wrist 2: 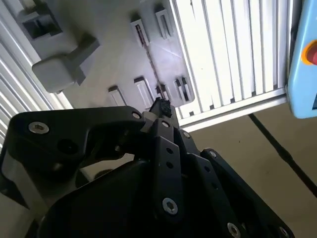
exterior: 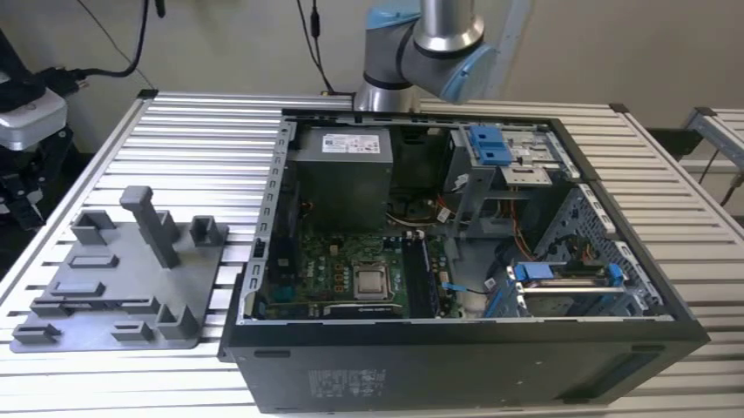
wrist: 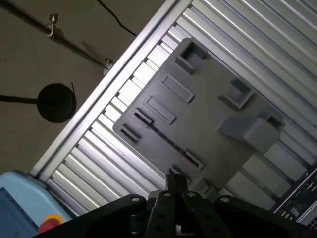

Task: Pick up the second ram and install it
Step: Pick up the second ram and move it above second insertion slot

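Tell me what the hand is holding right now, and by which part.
That cannot be told from these views. The hand hangs above the tray.

Counter [exterior: 198, 122] — ribbed bare aluminium, bright satin sheen. Tray [exterior: 122, 261]: matt grey plastic, smooth. Computer case [exterior: 465, 370]: matt black outside, dull bare sheet metal inside. Drive clips [exterior: 490, 144] — glossy blue plastic. End effector [wrist 2: 159, 111]: black, semi-gloss, shiny metal screw heads. Arm [exterior: 448, 22]: brushed metal tube, pale blue caps.

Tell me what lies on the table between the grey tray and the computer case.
Nothing: in the exterior view the narrow strip of slatted table between the grey tray and the open computer case is bare.
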Action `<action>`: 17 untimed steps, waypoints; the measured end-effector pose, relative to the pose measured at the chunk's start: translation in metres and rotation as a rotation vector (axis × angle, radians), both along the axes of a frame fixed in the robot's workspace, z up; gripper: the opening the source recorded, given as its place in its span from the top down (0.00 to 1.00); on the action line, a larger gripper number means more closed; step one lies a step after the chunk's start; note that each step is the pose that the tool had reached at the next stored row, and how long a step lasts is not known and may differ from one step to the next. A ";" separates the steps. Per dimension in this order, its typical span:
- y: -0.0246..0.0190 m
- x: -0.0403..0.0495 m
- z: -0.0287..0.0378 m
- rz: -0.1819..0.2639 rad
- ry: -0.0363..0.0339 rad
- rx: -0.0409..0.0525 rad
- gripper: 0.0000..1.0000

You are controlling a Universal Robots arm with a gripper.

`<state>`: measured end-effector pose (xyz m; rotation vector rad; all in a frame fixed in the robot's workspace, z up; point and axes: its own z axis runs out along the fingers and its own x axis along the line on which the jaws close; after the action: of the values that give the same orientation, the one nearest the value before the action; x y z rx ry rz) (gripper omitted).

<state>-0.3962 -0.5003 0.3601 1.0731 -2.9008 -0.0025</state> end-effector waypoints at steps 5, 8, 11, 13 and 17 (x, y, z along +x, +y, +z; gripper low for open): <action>0.0000 0.0000 0.0000 0.072 0.0000 -0.0012 0.89; 0.0000 0.0000 0.0000 0.115 0.0000 -0.0020 0.89; 0.0000 0.0000 0.0000 0.157 0.0000 -0.0027 0.89; 0.0000 0.0000 0.0000 0.184 0.0000 -0.0031 0.89; 0.0000 0.0000 0.0000 0.236 -0.0001 -0.0040 0.89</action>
<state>-0.3962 -0.5003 0.3601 1.4070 -2.7530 0.0121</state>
